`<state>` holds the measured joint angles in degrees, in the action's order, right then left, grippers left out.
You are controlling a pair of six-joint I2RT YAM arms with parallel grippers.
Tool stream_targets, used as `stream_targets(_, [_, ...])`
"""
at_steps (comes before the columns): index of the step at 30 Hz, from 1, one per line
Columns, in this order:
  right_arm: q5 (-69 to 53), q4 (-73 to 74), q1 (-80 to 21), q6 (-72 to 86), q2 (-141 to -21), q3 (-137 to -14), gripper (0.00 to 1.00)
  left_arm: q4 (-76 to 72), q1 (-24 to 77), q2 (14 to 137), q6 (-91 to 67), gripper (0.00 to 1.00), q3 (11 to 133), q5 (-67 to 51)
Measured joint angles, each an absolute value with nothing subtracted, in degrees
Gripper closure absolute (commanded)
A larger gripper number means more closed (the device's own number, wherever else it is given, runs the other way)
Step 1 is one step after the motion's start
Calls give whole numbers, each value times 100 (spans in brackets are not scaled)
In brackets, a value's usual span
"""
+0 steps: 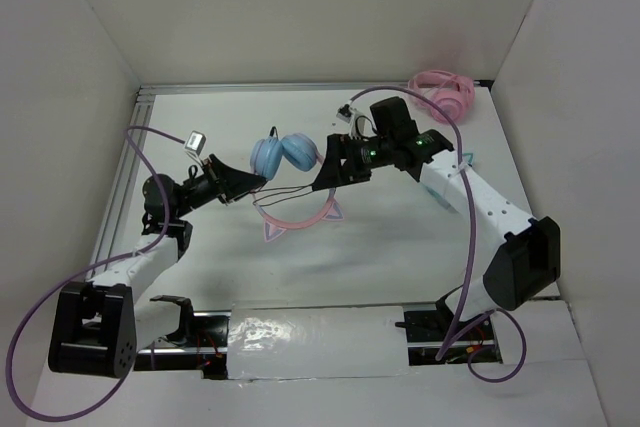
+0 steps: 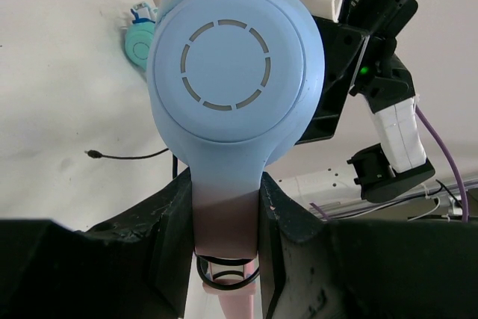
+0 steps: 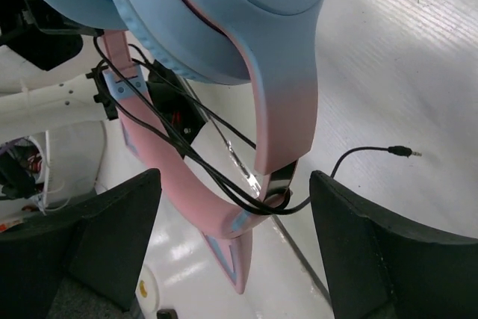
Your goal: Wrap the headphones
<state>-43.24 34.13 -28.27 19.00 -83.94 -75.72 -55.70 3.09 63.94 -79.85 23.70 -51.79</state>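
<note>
Top external view: the left arm rises from its base at the near left corner, bends at the elbow and reaches right toward the middle of the bench [image 1: 380, 247]. The left gripper [image 1: 245, 183] points at the headphones [image 1: 285, 154]. In the left wrist view its jaws are clamped on the pink stem just below one light blue ear cup [image 2: 237, 72], with a dark pad pressing each side of the stem. The cup stands upright above the jaws and fills most of that view.

The headphones are held up over the middle of the bench between the two grippers. The two blue cups are side by side, and the pink headband [image 1: 305, 217] curves toward the near edge, its cat ears [image 1: 275, 234] pointing outward. The band hangs well clear of the bench. The thin black cable [image 3: 351, 156] is looped several times around the band near the stem, and its plug end trails free over the bench.

To the right, the right gripper [image 1: 325, 162] faces the cups from the other side. In the right wrist view its jaws stand wide apart, one on each side of the band, with clear space between each of them and the band, touching nothing. The right arm comes up from the near right corner, and its white forearm slants back and left to a wrist turned toward the centre.

Teal headphones [image 2: 138, 46] lie on the right side of the bench, under the right arm, and pink headphones [image 1: 445, 92] lie in the far right corner.
</note>
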Motion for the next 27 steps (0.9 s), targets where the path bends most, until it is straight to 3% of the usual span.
stream_targets(7, [-3264, 3465, -2923, 2056, -8370, -7572, 8, -5579, 307, 6412, -8176, 100, 2368, -5135])
stream_targets(14, [-2536, 3542, -3011, 2333, -8042, -7533, 20, -5575, 285, 6390, -8265, 100, 2359, -5048])
stream_targets(22, [-3118, 3544, -3028, 2539, -7839, -7273, 22, -5557, 307, 6125, -8228, 100, 2359, -4897])
stream_targets(27, [-3479, 3476, -3083, 2617, -7940, -7260, 19, -5483, 397, 5948, -8095, 100, 2359, -4781])
